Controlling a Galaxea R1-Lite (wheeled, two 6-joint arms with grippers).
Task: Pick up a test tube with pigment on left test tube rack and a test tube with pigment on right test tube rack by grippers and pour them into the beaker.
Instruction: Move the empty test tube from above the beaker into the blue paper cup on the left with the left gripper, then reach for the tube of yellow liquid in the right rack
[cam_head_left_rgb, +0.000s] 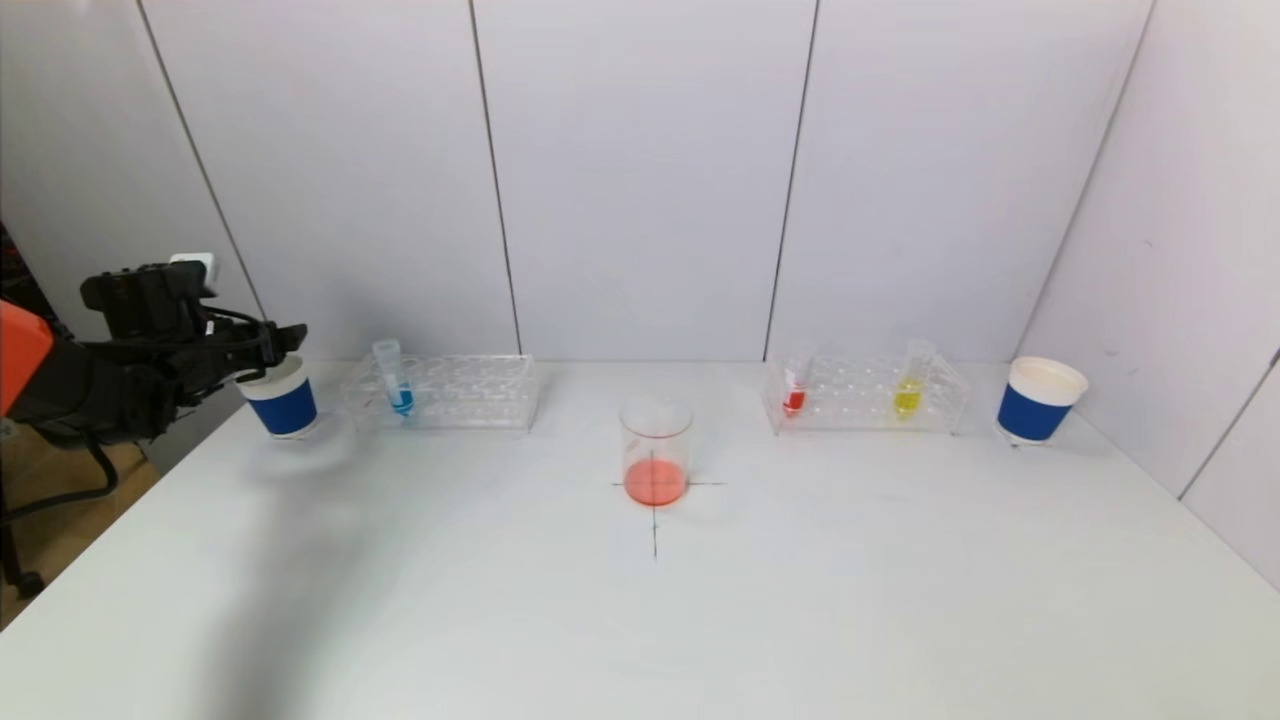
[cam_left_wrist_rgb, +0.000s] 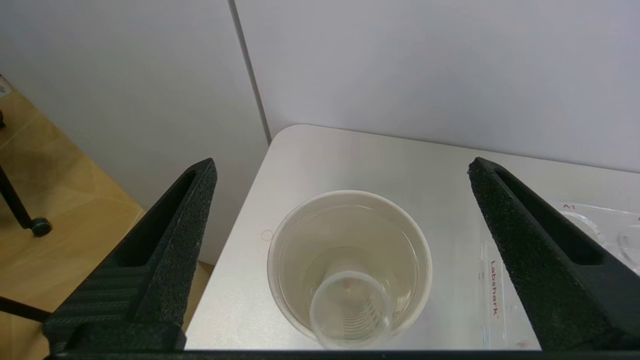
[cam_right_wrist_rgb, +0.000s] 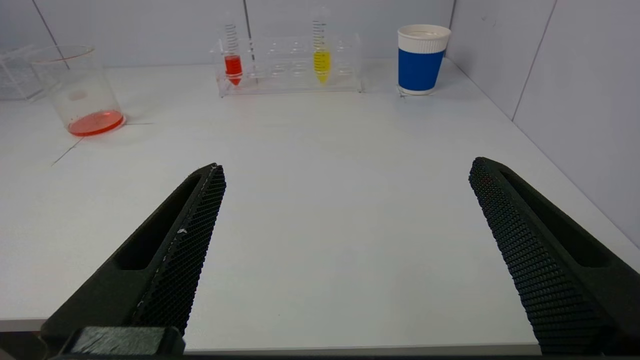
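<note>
My left gripper (cam_head_left_rgb: 283, 343) hangs open and empty above the left blue paper cup (cam_head_left_rgb: 284, 402). In the left wrist view its open gripper (cam_left_wrist_rgb: 342, 167) frames that cup (cam_left_wrist_rgb: 295, 225), which holds an empty clear test tube (cam_left_wrist_rgb: 350, 312). The left rack (cam_head_left_rgb: 450, 392) holds a tube with blue pigment (cam_head_left_rgb: 397, 380). The beaker (cam_head_left_rgb: 655, 452) stands at the table's centre with red-orange liquid at its bottom. The right rack (cam_head_left_rgb: 865, 395) holds a red tube (cam_head_left_rgb: 796, 388) and a yellow tube (cam_head_left_rgb: 910, 385). My right gripper (cam_right_wrist_rgb: 347, 167) is open and empty over the table's near edge, out of the head view.
A second blue paper cup (cam_head_left_rgb: 1038, 400) stands right of the right rack, close to the right wall panel. A black cross is marked on the table under the beaker. The table's left edge drops to the floor beside the left cup.
</note>
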